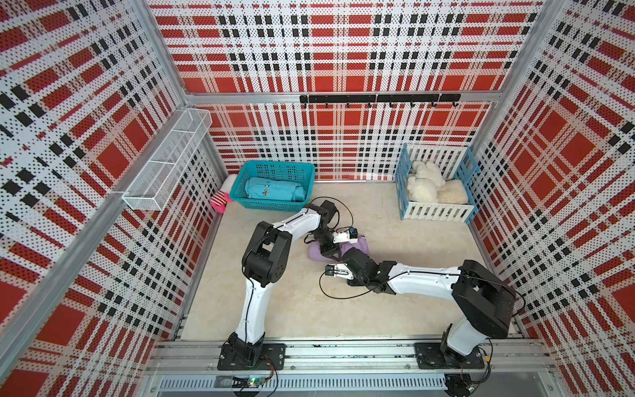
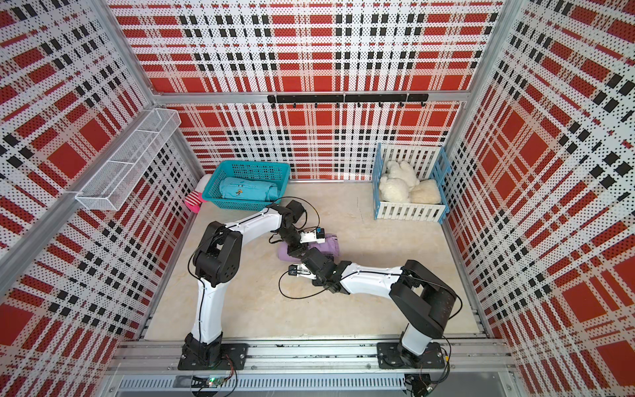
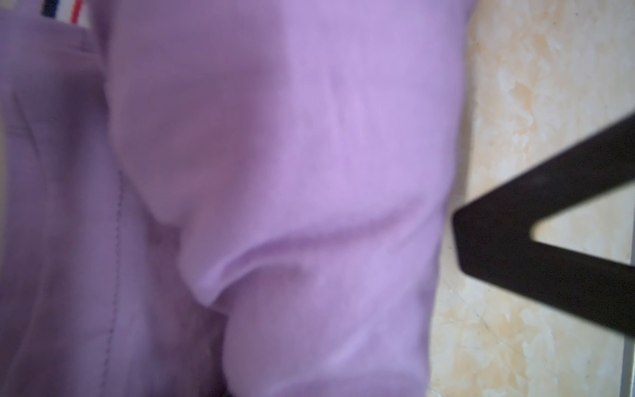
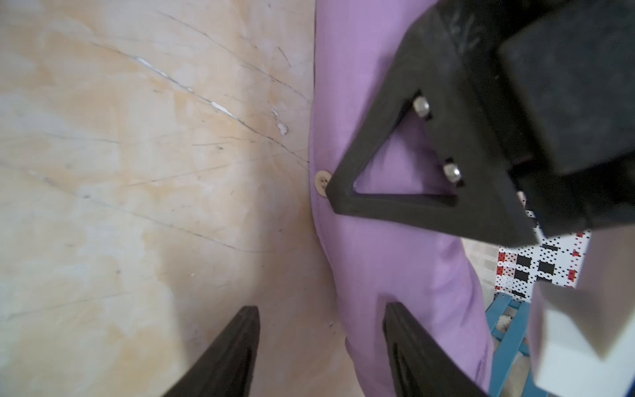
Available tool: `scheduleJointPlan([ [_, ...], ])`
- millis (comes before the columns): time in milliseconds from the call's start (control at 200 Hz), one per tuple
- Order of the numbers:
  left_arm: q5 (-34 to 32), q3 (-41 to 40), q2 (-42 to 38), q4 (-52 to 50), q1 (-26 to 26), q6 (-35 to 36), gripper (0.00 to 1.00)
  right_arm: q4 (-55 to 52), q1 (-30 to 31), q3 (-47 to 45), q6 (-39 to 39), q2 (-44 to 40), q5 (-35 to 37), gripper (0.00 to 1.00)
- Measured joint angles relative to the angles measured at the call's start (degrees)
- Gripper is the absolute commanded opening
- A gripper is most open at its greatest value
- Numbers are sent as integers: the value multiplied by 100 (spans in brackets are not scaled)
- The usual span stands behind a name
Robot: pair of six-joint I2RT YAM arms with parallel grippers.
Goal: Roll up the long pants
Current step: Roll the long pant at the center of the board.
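The long pants lie as a lilac roll in the middle of the tabletop, seen in both top views. In the left wrist view the pants fill the picture, a striped waistband shows at one corner, and my own jaws are hidden. My left gripper points down onto the roll. One of its fingers presses the roll's side by a pale button. My right gripper is open beside the roll. One fingertip touches the cloth's edge and the other stands over bare table.
A teal basket at the back left holds a teal rolled garment, with a pink striped sock beside it. A white-and-blue slatted crate with white plush stands back right. A wire shelf hangs on the left wall.
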Motion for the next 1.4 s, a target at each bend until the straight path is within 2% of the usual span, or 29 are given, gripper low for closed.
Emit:
scheduleJointPlan([
  [230, 72, 2, 17, 4, 37, -83, 22, 319, -83, 94, -225, 310, 155, 65],
  [386, 116, 4, 33, 37, 79, -201, 22, 345, -149, 304, -286, 555, 243, 61],
  [666, 111, 26, -15, 166, 264, -444, 24, 446, -376, 717, -269, 933, 170, 46],
  [817, 105, -17, -61, 254, 487, -431, 28, 684, -531, 885, -264, 1086, -63, 18],
  [1047, 103, -186, -164, 385, 708, -422, 34, 951, -638, 984, -254, 1246, -428, 13],
  [1122, 109, -223, -190, 409, 745, -409, 29, 1012, -654, 984, -236, 1266, -505, 15],
  [1278, 79, -367, -284, 525, 734, -260, 26, 1045, -664, 885, -181, 1237, -719, 48],
  [1328, 57, -382, -295, 535, 693, -219, 26, 1056, -662, 780, -223, 1172, -807, 54],
  [1398, 7, -380, -299, 531, 649, -153, 25, 1051, -662, 588, -289, 1023, -831, 58],
])
